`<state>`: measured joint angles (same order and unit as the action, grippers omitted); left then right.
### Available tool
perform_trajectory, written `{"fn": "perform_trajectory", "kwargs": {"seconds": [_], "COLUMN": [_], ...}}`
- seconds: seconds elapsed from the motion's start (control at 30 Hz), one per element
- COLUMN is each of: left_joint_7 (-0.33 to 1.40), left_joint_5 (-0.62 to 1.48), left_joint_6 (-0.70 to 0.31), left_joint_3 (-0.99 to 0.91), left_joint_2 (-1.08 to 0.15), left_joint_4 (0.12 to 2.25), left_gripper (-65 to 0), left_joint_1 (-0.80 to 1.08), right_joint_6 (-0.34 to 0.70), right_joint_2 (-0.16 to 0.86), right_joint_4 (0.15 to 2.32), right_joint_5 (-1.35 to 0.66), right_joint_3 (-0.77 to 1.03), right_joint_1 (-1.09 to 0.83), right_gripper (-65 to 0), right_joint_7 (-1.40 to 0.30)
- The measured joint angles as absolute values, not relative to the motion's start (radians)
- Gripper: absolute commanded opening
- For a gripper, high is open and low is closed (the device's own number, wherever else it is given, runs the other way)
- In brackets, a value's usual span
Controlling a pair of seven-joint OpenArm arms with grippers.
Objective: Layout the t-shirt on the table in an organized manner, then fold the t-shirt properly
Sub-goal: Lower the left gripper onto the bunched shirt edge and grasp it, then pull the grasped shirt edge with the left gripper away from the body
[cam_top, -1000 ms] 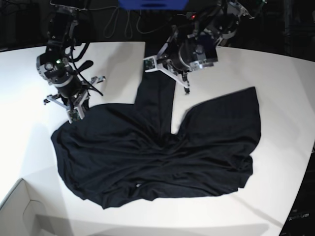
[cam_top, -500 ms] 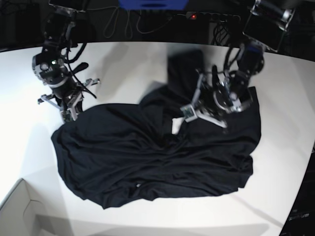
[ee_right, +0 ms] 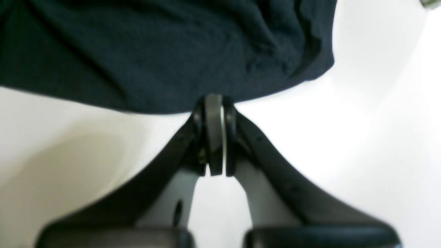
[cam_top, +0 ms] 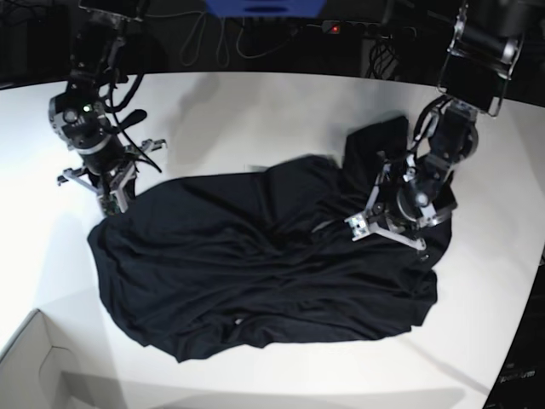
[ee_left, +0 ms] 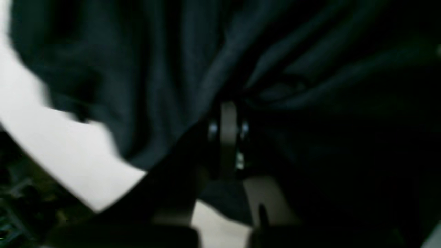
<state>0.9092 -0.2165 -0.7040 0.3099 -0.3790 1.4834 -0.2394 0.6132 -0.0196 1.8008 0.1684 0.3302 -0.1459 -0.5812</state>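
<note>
The black t-shirt (cam_top: pixel 255 264) lies crumpled on the white table (cam_top: pixel 255 111), its long axis running left to right in the base view. The left gripper (cam_top: pixel 387 228) is clamped on a raised fold near the shirt's right side, while the right gripper (cam_top: pixel 111 194) hovers closed and empty above its upper-left edge.

Beyond the far curved edge of the white bench (cam_top: pixel 255 111) the room lies in near darkness. Loose cables (cam_top: pixel 213 38) hang and loop against that dark backdrop, and a small red indicator light (cam_top: pixel 335 28) glows on a dark strip beside them. A blue panel (cam_top: pixel 264 7) sits at the top edge of the base view. At the lower left corner stands a pale cardboard box (cam_top: pixel 34 366), its open rim catching the light. Bright overhead light casts soft grey shadows across the bench surface.
</note>
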Motion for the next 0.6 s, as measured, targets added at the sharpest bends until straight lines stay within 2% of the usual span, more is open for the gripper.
{"fn": "perform_trajectory", "kwargs": {"seconds": [0.13, 0.27, 0.4, 0.6], "left_joint_7": [1.037, 1.074, 1.074, 1.027], "left_joint_5": [-0.220, -0.220, -0.225, -0.305], "left_joint_6": [-0.702, -0.701, -0.704, -0.702], "left_joint_3": [0.310, 0.307, 0.312, 0.228], "left_joint_2": [-0.370, -0.371, -0.379, -0.368], "left_joint_4": [1.656, 1.813, 1.827, 1.777], "left_gripper": [-65.0, -65.0, -65.0, -65.0], "left_joint_1": [-0.244, -0.124, 0.009, 0.068], "right_joint_6": [0.614, 0.613, 0.613, 0.613], "right_joint_2": [-0.019, -0.020, -0.019, -0.019], "right_joint_4": [1.802, 1.803, 1.802, 1.802], "right_joint_5": [0.168, 0.168, 0.168, 0.168], "right_joint_3": [0.329, 0.331, 0.329, 0.329], "right_joint_1": [-0.145, -0.147, -0.144, -0.144], "right_gripper": [-65.0, -65.0, -65.0, -65.0], "right_joint_7": [-0.580, -0.579, -0.581, -0.579]}}
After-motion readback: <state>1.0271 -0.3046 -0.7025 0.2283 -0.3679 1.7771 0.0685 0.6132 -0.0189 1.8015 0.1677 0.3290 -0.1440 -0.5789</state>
